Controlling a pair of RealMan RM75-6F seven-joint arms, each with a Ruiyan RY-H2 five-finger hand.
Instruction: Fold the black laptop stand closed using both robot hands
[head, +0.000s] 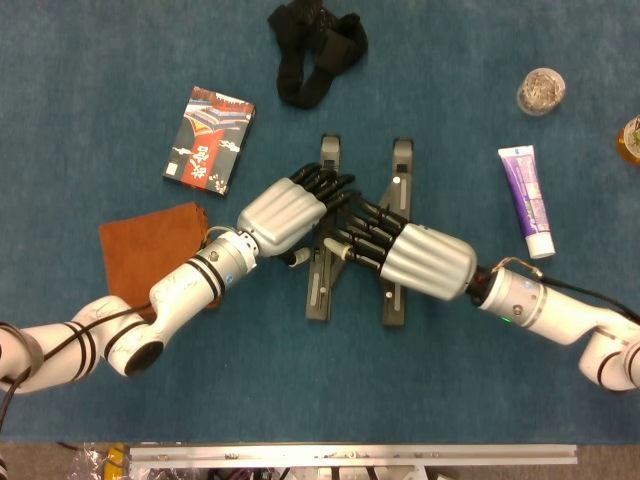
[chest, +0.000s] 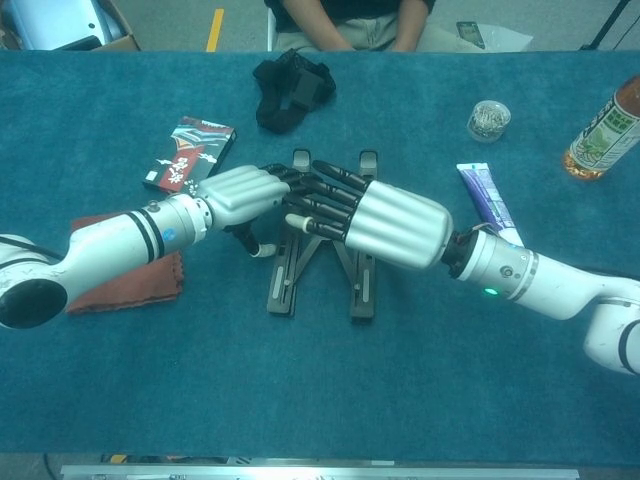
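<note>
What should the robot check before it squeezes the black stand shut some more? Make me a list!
1. Both hands at the stand: ok. Left hand is at the left rail, right hand at the right rail.
2. Rails close together: ok, nearly parallel, but a gap remains, so not fully folded.
3. Fingers out of the gap: not ok. Right-hand fingers reach across between the rails.
4. Firm hold on the rails: cannot tell; the hands hide the contact.
5. Nothing near to bump: not ok. The booklet, strap and tube lie apart from the stand, but the two hands' fingers already meet.
</note>
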